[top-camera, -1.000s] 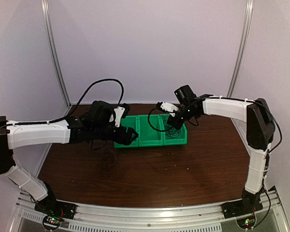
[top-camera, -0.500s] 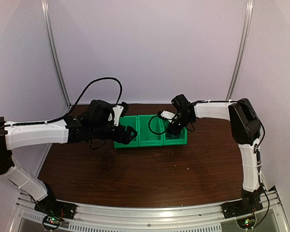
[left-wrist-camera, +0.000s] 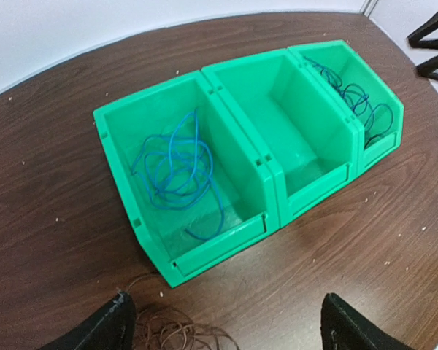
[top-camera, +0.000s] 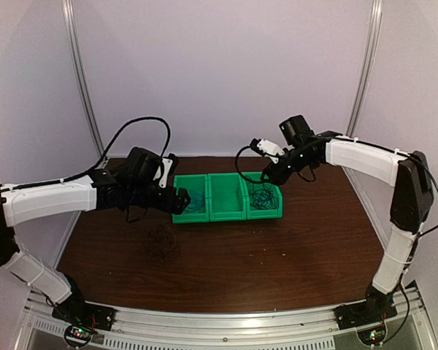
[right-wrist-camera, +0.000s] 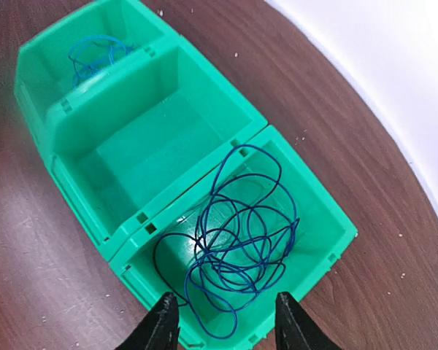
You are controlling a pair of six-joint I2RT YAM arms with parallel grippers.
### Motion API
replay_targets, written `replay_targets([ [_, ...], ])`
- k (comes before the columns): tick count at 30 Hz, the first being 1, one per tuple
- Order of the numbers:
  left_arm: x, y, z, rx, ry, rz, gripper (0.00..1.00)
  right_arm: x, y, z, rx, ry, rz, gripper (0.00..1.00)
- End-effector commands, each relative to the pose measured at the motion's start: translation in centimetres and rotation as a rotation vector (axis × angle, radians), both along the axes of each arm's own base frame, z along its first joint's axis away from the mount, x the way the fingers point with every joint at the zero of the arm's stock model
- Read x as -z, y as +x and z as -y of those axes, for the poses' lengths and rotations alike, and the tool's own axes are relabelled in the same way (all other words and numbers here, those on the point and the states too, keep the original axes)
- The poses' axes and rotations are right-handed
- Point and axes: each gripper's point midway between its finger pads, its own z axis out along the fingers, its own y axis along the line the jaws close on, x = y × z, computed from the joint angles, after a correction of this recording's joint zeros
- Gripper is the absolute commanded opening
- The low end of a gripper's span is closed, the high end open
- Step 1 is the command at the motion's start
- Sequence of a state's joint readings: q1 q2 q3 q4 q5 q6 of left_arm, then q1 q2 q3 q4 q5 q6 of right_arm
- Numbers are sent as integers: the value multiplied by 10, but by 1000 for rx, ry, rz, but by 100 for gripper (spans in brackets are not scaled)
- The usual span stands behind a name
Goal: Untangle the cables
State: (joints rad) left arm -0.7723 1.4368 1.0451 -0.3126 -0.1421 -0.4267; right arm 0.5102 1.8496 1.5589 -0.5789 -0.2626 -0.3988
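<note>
Three joined green bins [top-camera: 227,214] stand at the middle of the table. A light blue cable [left-wrist-camera: 177,164] lies coiled in the left bin. A dark blue cable [right-wrist-camera: 241,248] lies loose in the right bin [right-wrist-camera: 328,240], and the middle bin [left-wrist-camera: 292,109] holds nothing. A tangle of thin brownish cables [top-camera: 163,244] rests on the wood in front of the left bin, also at the bottom of the left wrist view as a tangle [left-wrist-camera: 179,335]. My left gripper [left-wrist-camera: 226,335] hangs open above the table before the bins. My right gripper [right-wrist-camera: 226,328] is open over the right bin, gripping nothing.
The bins [left-wrist-camera: 274,168] sit on a dark wooden table [top-camera: 277,255], with white walls behind and at both sides. The left arm [top-camera: 58,200] reaches in low from the left. The right arm [top-camera: 365,157] arches in from the right, its thick black cable [top-camera: 241,157] looping by the bins.
My right gripper dipped into the right bin, opened and rose, leaving the dark blue cable there. My left gripper drew back to the left, off the left bin.
</note>
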Motion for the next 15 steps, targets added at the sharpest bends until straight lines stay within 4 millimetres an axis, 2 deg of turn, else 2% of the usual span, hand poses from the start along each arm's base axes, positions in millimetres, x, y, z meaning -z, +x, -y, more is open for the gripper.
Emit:
replay_targets([
  [1,21,-22,-28,-40,66,-87,88,-48,-35,0,-73,103,48,48],
  [3,29,-36,-35,-28,68,-124,86,-66,-63,-4,-172,174,70,50],
  [5,35,-51,-38,7,47,-152,84,-73,-95,-9,-297,234,87,53],
  [6,37,-57,-39,16,31,-167,84,-71,-113,-13,-374,245,93,55],
  [7,42,-64,-43,12,27,-179,84,-66,-127,-17,-431,232,116,57],
  [10,55,-70,-53,-19,38,-202,84,-28,-164,-46,-588,43,176,54],
  [12,64,-69,-56,-36,44,-209,86,-7,-180,-70,-660,-48,195,50],
  [15,80,-67,-57,-58,37,-239,88,9,-187,-104,-728,-117,206,47],
])
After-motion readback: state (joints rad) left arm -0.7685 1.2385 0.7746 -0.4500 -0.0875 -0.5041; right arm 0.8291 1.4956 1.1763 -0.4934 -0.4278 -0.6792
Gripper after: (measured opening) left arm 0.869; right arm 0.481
